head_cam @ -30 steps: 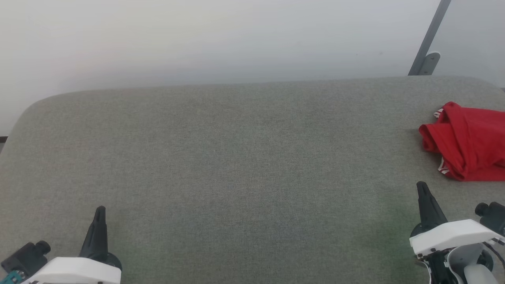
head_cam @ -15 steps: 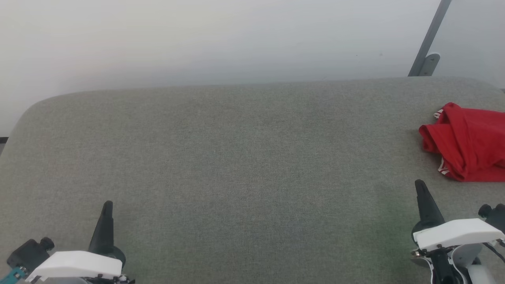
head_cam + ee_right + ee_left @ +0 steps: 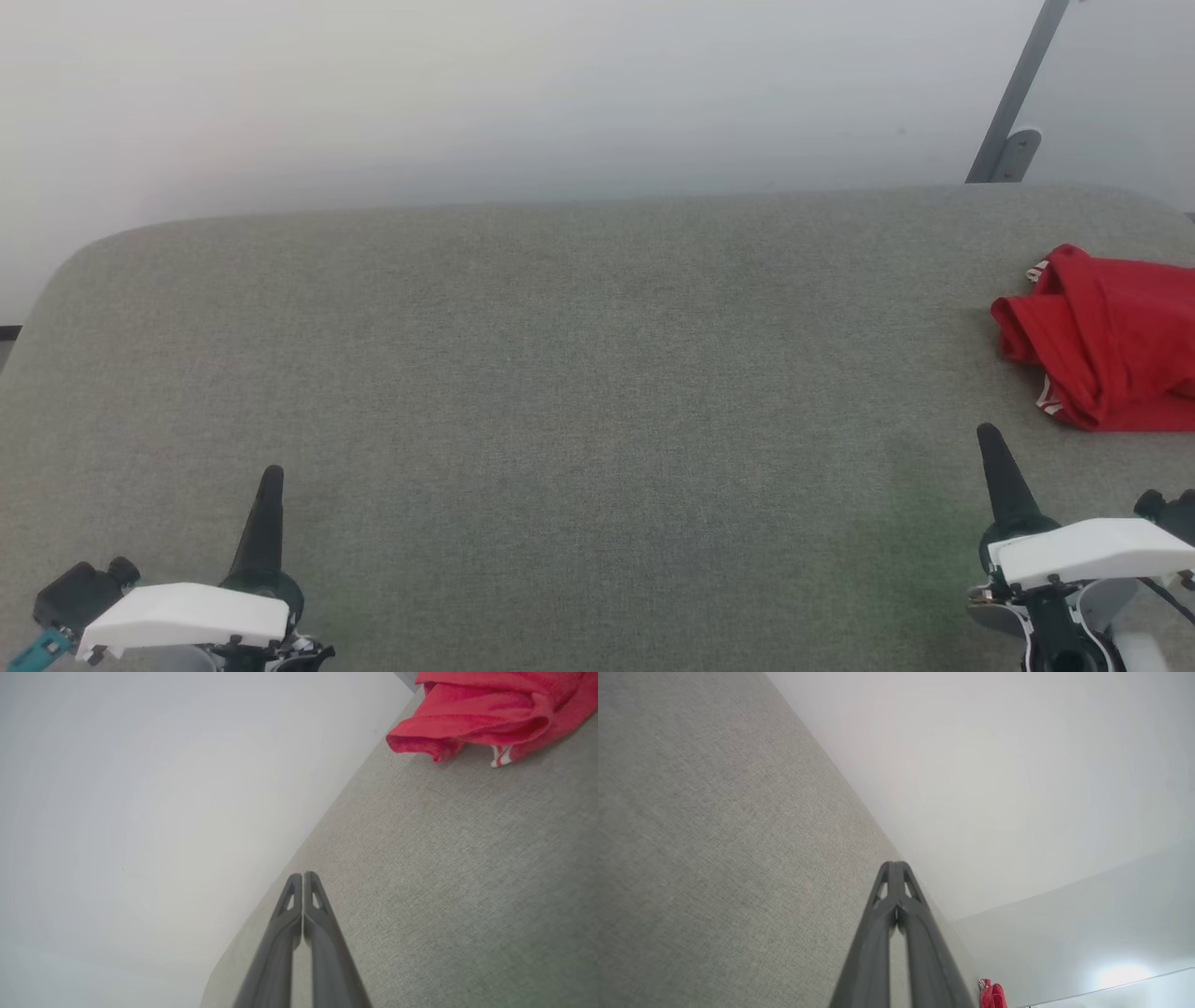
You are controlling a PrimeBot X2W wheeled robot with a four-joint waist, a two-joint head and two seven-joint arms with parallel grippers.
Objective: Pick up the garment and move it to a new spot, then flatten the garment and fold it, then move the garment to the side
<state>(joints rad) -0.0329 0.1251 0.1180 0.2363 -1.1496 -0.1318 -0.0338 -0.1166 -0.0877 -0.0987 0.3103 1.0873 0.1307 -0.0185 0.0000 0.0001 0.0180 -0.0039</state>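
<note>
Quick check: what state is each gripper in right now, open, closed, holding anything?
Left gripper: closed, holding nothing.
Right gripper: closed, holding nothing; the garment lies apart from it.

The red garment point(image 3: 1111, 345), bunched near the right edge of the grey fabric tabletop point(image 3: 597, 373), is cut off by the head view's right side. In the left wrist view it is small but plain to see.
</note>
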